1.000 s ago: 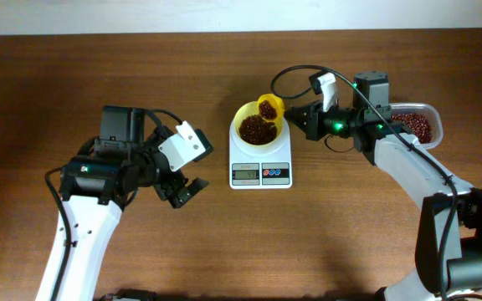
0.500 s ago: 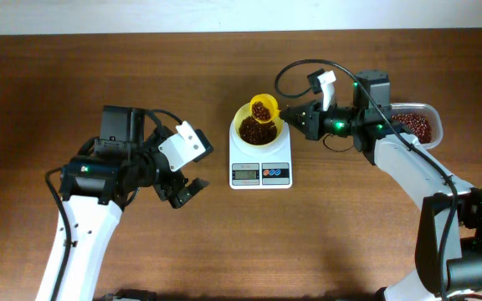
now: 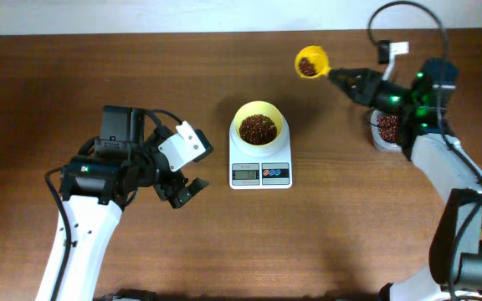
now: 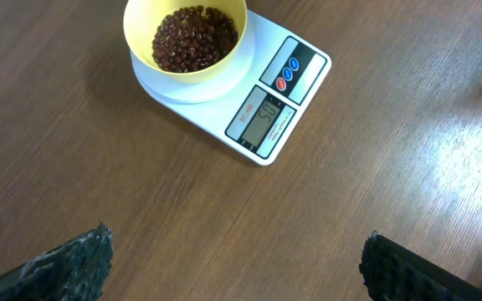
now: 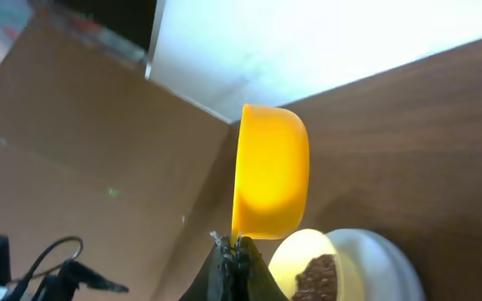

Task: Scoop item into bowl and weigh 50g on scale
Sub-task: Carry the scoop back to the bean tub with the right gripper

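At the upper right of the overhead frame, the right fingers (image 3: 351, 80) are pressed together on the thin handle of a small yellow scoop (image 3: 310, 62). The scoop's long axis slants from the fingers up and to the left, and a few dark beans (image 3: 308, 67) are carried in its cup. In the right wrist view the cup's orange-yellow outside (image 5: 270, 171) is seen just ahead of the fingers.

The bowl (image 3: 258, 127) lies well apart from the scoop, down and to the left of it, at the centre of the frame. A clear tub (image 3: 387, 131), with more beans in it, is partly hidden under the right arm, just below and right of the fingers. The right arm is judged the nearer one for either target, so the coming move turns on whether the scoop is swung lower left to the bowl or back to the tub.

At the left of the frame the left fingers (image 3: 182, 191) are spread, hold nothing, and hang above the desk (image 3: 74, 75) near the scale (image 3: 260, 163).

The bowl is pale yellow, round and upright. It is seated on the white scale's platform and partly filled with a loose red-brown heap. The grey display (image 4: 262, 121) is lit, but its digits cannot be read with certainty.
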Robot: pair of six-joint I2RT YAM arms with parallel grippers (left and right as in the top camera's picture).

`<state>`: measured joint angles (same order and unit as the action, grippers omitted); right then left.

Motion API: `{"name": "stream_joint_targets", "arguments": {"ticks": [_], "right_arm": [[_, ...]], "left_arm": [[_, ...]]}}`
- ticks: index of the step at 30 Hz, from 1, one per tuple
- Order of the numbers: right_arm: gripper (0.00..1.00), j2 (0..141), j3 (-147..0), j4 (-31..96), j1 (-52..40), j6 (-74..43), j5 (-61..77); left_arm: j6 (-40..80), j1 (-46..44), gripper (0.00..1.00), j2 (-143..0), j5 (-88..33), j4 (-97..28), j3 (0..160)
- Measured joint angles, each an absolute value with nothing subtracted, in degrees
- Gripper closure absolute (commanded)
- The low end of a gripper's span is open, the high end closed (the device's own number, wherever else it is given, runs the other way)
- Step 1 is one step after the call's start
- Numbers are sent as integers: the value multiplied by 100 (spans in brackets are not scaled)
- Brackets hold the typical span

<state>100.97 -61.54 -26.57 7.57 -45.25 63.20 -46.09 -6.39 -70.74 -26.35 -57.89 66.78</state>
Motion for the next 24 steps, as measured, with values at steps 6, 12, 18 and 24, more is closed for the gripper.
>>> {"name": "stream_joint_targets", "arguments": {"ticks": [6,12,18,24], "right_arm": [[96,10086,-6204,-1509,2274,-3872,6772],[96,10088,-6193,-139,3166,-2814,7212],[96,10082,-6204,2104,3865,-1059,7113],[96,10082,-6193,2379,3811,379,5513]], "left_arm": [[-4609,-639,1,-7074,-2633,-5787,6678],[-4609,-639,1,-7074,-2635,-5791,6683],[-4609,-639,1,-7074,-2633,-5798,6689],[-4609,-639,1,-7074,-2635,-5789,6689]]}}
